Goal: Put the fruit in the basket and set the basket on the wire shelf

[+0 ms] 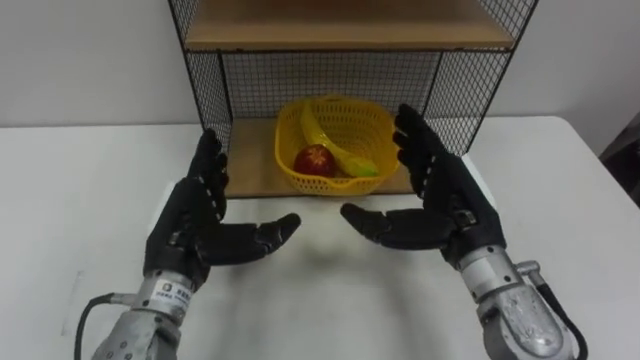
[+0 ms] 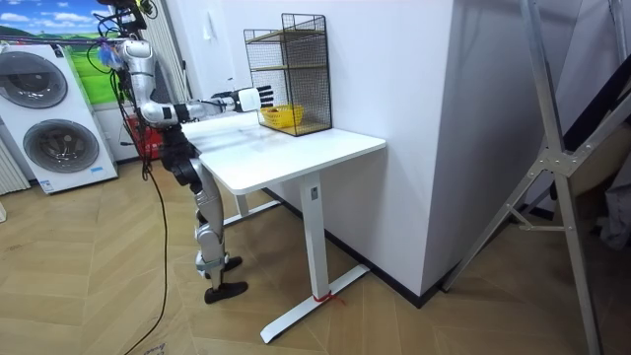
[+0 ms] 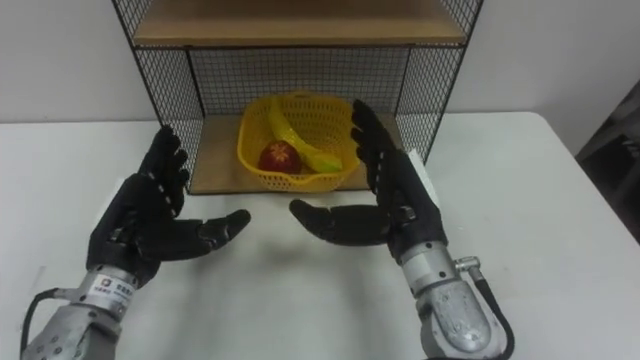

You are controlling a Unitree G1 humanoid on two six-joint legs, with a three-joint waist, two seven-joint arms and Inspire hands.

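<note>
A yellow mesh basket (image 1: 342,128) stands on the bottom wooden board of the black wire shelf (image 1: 208,80), holding a red apple (image 1: 315,160) and a yellow banana (image 1: 325,140). Both black hands hover over the white table in front of the shelf, palms facing each other, apart from the basket. My left hand (image 1: 195,222) is open, fingers straight and thumb pointing inward. My right hand (image 1: 440,205) is open as well, its fingertips level with the basket's right rim. In the room view I stand at the table's end with both arms stretched toward the shelf (image 2: 288,74).
The white table (image 1: 80,180) spreads wide on both sides of the shelf, with its right edge near a dark object (image 1: 625,160). An upper wooden board (image 1: 345,25) tops the basket's compartment. Washing machines (image 2: 54,118) stand behind me in the room view.
</note>
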